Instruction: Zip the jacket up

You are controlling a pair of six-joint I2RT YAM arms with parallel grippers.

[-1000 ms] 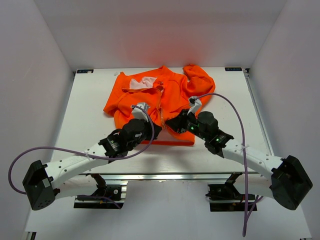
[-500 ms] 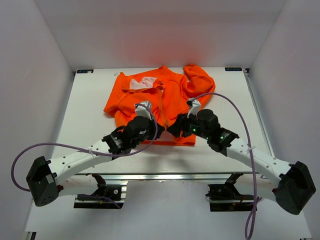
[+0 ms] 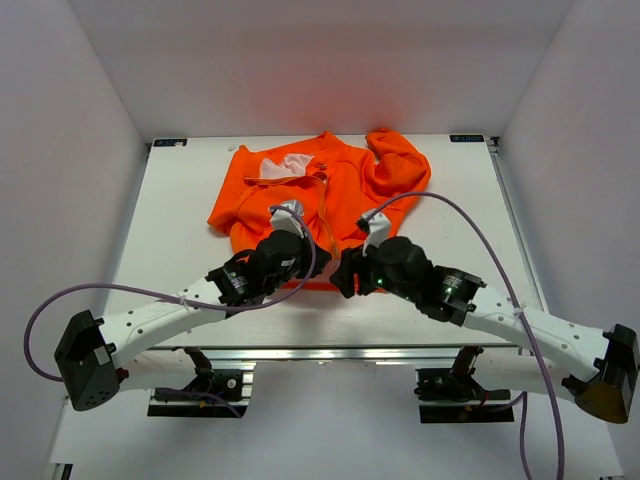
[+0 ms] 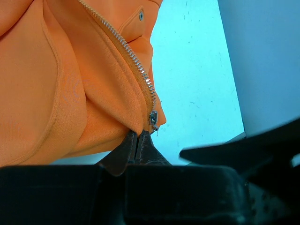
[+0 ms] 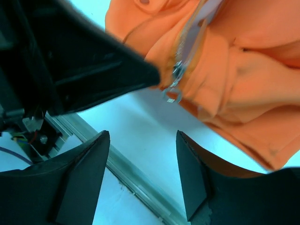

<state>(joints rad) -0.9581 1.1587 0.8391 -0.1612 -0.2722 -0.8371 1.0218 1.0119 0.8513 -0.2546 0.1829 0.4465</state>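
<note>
Jacket (image 4: 70, 84) hem pinched tight in left pincer (image 4: 137, 140) just under zipper slider (image 4: 153, 117), likely anchoring it; right pincer (image 5: 142, 140) gapes empty near the slider, poised for pulling.

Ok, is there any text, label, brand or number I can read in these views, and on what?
No text is readable in any view.
The far-right corner label on the table: too small to read.
The far-left corner label: too small to read.
The jacket and zipper: no print or brand visible.
</note>
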